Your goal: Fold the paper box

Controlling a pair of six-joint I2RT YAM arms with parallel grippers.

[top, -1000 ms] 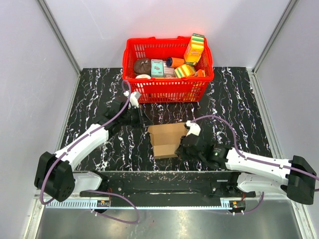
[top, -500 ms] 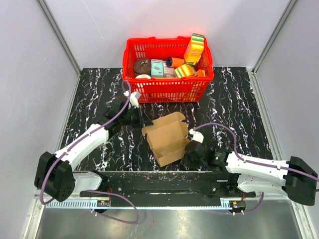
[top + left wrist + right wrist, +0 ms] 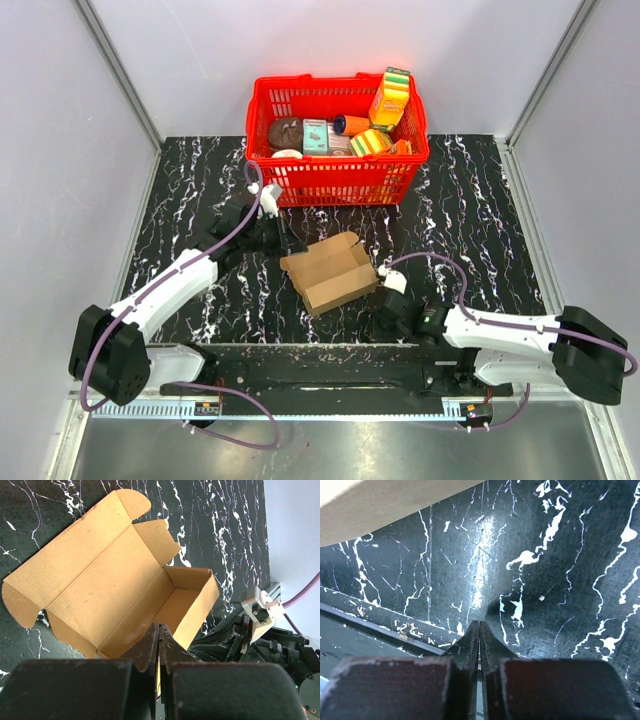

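Box (image 3: 330, 270) lies on the table (image 3: 470, 220) near the middle, a little toward your near edge. It sits in front of the red basket (image 3: 338, 183) and apart from it, turned askew to the table's edges.

It is only partly formed. In the left wrist view you see an open trough with both long walls and one end wall standing. The lid panel lies open and flat beside the trough, and a tuck flap with rounded ears at both ends runs along the lid's outer edge. The inside of the trough is bare cardboard.

Your left jaws are pressed together with nothing showing between them. Their tips point at the trough's long wall nearest the camera, and you cannot tell from that view whether they touch it. From above, the left arm (image 3: 165, 290) reaches toward the box's left rear side, and its wrist is just beside the lid flap.

Your right jaws are also pressed together and hold nothing. Their tips are low over bare table, and only a pale edge of the box shows at the upper left of the right wrist view. From above, the right arm (image 3: 505, 330) lies low along the near edge, with its wrist just beside the box's near right corner.

The box lies between the two wrists. The basket at the back holds colourful packages (image 3: 388, 100).
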